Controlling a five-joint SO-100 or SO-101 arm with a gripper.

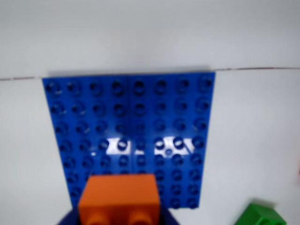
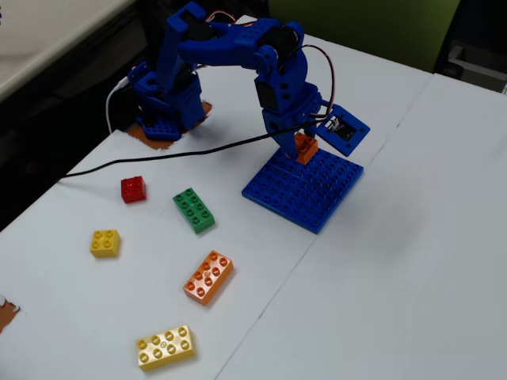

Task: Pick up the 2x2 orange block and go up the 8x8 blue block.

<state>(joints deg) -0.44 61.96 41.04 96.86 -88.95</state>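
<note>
Here, nearest the wrist camera, the gripper [image 1: 119, 213] is holding the 2x2 orange block [image 1: 119, 197], its blue jaws closed on the brick's sides at the bottom edge of the wrist view, with two of the brick's studs showing toward the camera. Just beyond it, the 8x8 blue block [image 1: 129, 136] is lying flat on the white table [image 1: 253, 140] and filling the middle of that view, its rows of studs running away toward its far edge; a green brick [image 1: 260, 215] is peeking in at the lower right corner. In the fixed view the orange brick [image 2: 306, 147] is hanging over the baseplate's [image 2: 305, 186] back edge, the side nearest the arm [image 2: 238, 47]; whether it is touching the studs or sitting just above them cannot be told from here. The step in hand looks like setting the brick onto the plate, so the task seems well along. To do it well, the arm should be lowering straight down with the brick kept level and its sides running parallel to the plate's stud rows, pressing only once the brick is seated squarely, and easing the jaws apart before lifting so the thin plate is not dragged. Farther off in the fixed view, the red brick [image 2: 133, 189], the green one [image 2: 194, 210], a small yellow brick [image 2: 105, 242], the longer orange brick [image 2: 208, 276] and a long yellow brick [image 2: 165, 347] are lying well apart from the plate.
</note>
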